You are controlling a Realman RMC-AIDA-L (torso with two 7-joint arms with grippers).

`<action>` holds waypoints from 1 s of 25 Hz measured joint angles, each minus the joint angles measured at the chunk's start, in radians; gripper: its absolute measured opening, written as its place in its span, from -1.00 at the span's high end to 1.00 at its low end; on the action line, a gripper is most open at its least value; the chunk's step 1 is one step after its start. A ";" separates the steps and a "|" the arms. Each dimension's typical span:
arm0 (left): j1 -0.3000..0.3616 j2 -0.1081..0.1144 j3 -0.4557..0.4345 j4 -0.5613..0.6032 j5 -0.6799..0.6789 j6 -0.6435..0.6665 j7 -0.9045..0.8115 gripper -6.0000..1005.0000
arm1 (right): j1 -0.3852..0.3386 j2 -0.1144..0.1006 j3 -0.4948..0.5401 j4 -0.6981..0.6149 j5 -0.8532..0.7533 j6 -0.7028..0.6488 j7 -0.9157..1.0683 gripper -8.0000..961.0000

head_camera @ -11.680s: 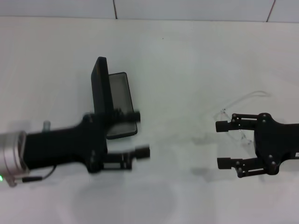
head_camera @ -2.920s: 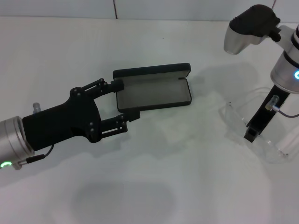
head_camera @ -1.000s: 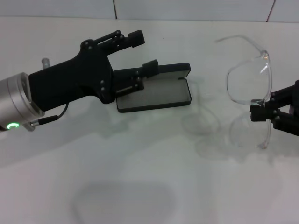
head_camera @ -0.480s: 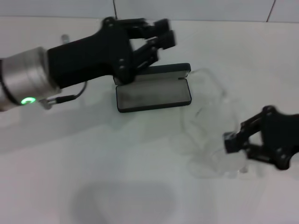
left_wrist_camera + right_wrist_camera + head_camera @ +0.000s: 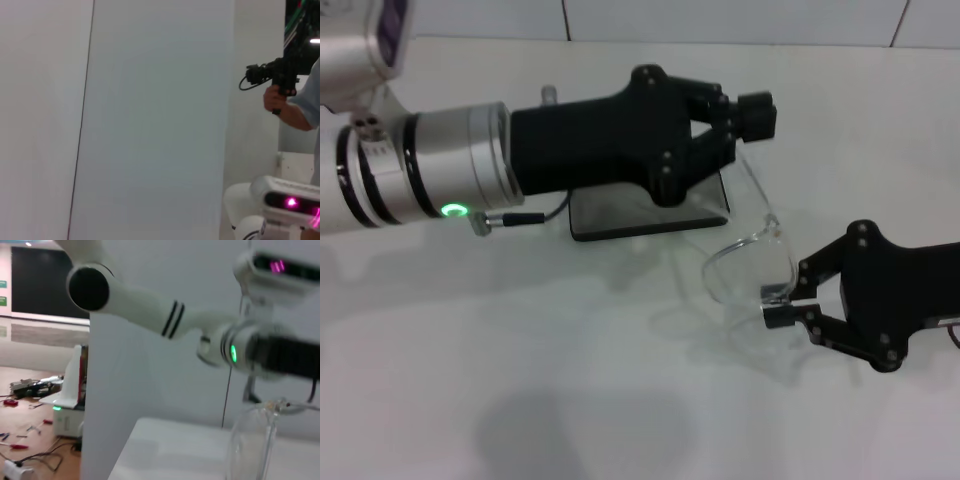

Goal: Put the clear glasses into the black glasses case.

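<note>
Head view, nearest item: black right gripper [image 5: 772,306] at four o'clock, fingers closed on the lower rim of the clear, colourless plastic wraparound glasses [image 5: 748,256], which are held raised and tilted above the white table [image 5: 620,400], just beside the case. Beyond, at centre: oblong black hinged glasses case [image 5: 620,215], grey-lined, lying open and largely hidden beneath the black left gripper [image 5: 757,113]; its fingers are nearly closed.
</note>
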 joint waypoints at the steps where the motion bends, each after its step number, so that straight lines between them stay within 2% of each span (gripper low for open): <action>1: 0.002 0.000 0.006 -0.005 0.001 -0.003 -0.001 0.87 | -0.001 0.000 -0.001 0.013 0.015 -0.004 -0.041 0.80; 6: -0.002 -0.001 0.015 -0.032 0.003 -0.003 -0.006 0.87 | -0.002 0.000 -0.002 0.061 0.054 -0.025 -0.144 0.80; 25: 0.005 -0.001 0.096 -0.083 0.015 -0.004 -0.030 0.87 | 0.005 -0.001 0.007 0.052 0.112 -0.020 -0.189 0.80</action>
